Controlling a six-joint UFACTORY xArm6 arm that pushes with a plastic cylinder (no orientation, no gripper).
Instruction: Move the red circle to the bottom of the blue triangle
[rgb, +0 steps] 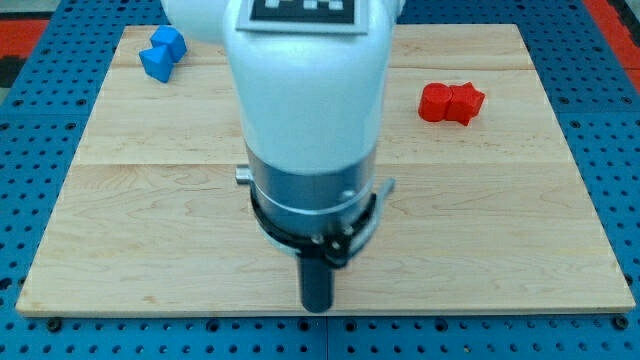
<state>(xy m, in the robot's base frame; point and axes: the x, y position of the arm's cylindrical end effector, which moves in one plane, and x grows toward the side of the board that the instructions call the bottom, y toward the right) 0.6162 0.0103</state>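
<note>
My tip (317, 305) rests near the view's bottom edge of the wooden board (500, 230), about at the middle. Two red blocks (450, 102) sit touching each other at the view's upper right; the left one looks rounded, the right one more angular. Two blue blocks (162, 52) sit touching at the view's upper left; their exact shapes are hard to tell. My tip is far from both pairs, below and between them. The arm's white and grey body hides the board's top centre.
The board lies on a blue perforated surface (40, 130) that shows on all sides. A black and white marker (300, 10) sits on top of the arm.
</note>
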